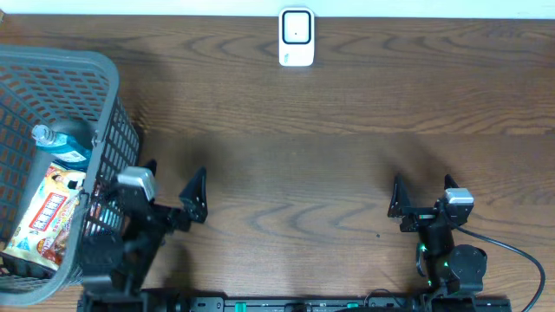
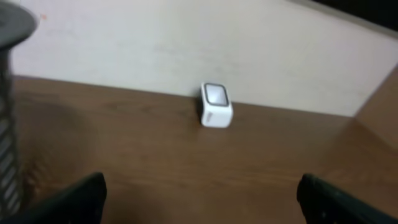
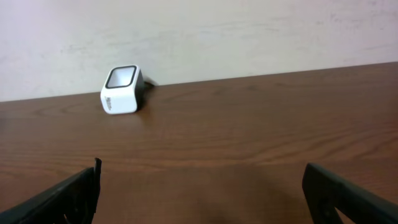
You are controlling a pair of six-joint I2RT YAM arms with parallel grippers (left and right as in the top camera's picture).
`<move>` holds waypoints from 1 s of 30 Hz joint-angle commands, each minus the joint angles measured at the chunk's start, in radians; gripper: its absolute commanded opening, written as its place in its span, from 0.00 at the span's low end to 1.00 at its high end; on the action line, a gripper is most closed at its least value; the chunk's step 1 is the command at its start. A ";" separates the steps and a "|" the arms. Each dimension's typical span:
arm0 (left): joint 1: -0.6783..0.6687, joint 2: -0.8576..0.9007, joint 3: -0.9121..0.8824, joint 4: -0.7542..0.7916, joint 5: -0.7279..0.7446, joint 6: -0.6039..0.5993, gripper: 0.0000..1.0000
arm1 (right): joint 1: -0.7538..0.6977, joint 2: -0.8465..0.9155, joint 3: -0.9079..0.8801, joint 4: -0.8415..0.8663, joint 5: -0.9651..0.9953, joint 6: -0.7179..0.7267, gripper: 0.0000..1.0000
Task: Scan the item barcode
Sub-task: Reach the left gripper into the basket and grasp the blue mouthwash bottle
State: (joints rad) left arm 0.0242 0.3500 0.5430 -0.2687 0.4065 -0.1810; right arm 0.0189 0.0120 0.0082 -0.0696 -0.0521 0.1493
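A white barcode scanner [image 1: 297,36] stands at the far edge of the table, near the middle; it also shows in the left wrist view [image 2: 216,104] and the right wrist view [image 3: 119,90]. In the grey basket [image 1: 102,104] at the left lie a colourful snack packet [image 1: 52,212] and a blue-capped bottle [image 1: 61,143]. My left gripper [image 1: 173,186] sits beside the basket's right wall, open and empty [image 2: 201,193]. At the front right, my right gripper [image 1: 423,192] is open too, with bare table between its fingers [image 3: 202,186].
The basket's dark rim [image 2: 12,93] fills the left edge of the left wrist view. A pale wall [image 3: 249,31] runs behind the table. Brown tabletop [image 1: 295,165] lies between the two arms and the scanner.
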 commanded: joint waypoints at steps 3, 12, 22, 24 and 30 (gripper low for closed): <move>-0.003 0.189 0.259 -0.135 0.077 0.055 0.98 | -0.001 -0.006 -0.003 -0.002 0.005 0.006 0.99; -0.003 0.394 0.600 -0.452 0.077 0.264 0.98 | -0.001 -0.006 -0.003 -0.002 0.005 0.006 0.99; -0.003 0.389 0.604 -0.443 0.084 0.248 0.98 | -0.001 -0.006 -0.003 -0.002 0.005 0.006 0.99; -0.003 0.389 0.605 -0.445 0.083 0.247 0.98 | -0.001 -0.006 -0.003 -0.002 0.005 0.006 0.99; -0.003 0.405 0.628 -0.445 -0.113 0.133 0.98 | -0.001 -0.006 -0.003 -0.002 0.005 0.006 0.99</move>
State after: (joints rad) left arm 0.0242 0.7422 1.1286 -0.7136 0.4404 0.0315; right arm 0.0189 0.0120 0.0082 -0.0696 -0.0521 0.1490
